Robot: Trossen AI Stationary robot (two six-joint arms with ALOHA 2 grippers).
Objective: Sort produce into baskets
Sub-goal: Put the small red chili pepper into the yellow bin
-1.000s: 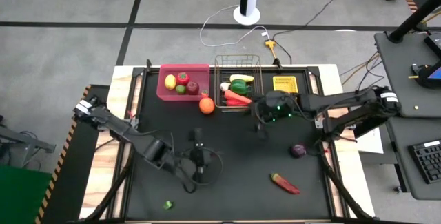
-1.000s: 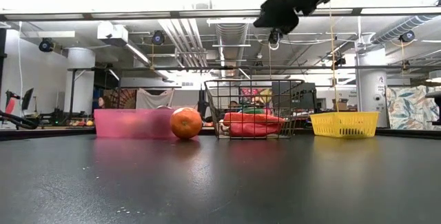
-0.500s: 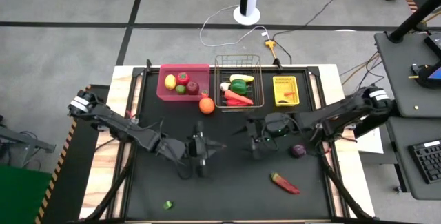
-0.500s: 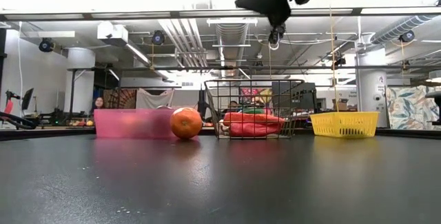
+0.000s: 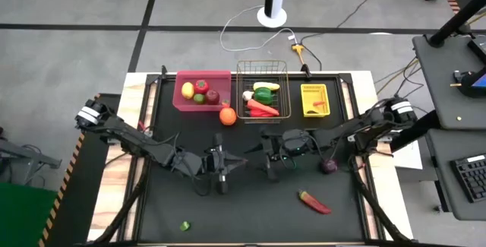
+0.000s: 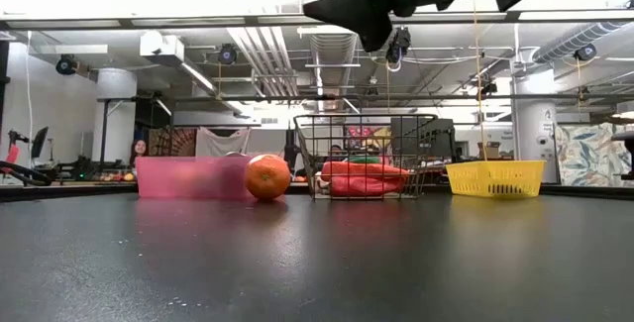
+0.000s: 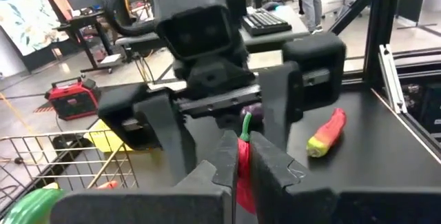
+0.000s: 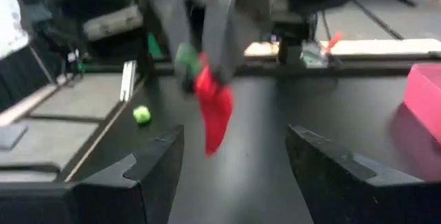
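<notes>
Above the middle of the table, my left gripper (image 5: 237,162) is shut on a red chilli (image 8: 213,110) with a green stem (image 7: 246,124). My right gripper (image 5: 262,158) faces it from the right, a short way off. It is open, and in its wrist view the chilli shows between its two fingers (image 8: 151,165) without touching them. At the far edge stand the pink bin (image 5: 203,102), the wire basket (image 5: 263,68) and the yellow bin (image 5: 314,89), each with produce inside. My left gripper pinches the chilli's upper red part (image 7: 242,156), just under the stem, between its two fingers (image 7: 265,162). The fingers lie about level and point toward the table's right. The stem sticks up above the fingers, and the red body (image 8: 215,127) hangs below them, clear of the table.
An orange (image 5: 227,115) lies on the table between the pink bin and the wire basket. A purple onion (image 5: 328,166) and a second chilli (image 5: 314,201) lie at the right, and a small lime (image 5: 184,226) at the near left. The rest of the black tabletop is bare.
My right gripper has come from beside the wire basket toward the near edge and the left, sinking a little, and now faces my left gripper. My left gripper has tipped up to about level, sunk and gone a little to the right, keeping hold of the chilli.
</notes>
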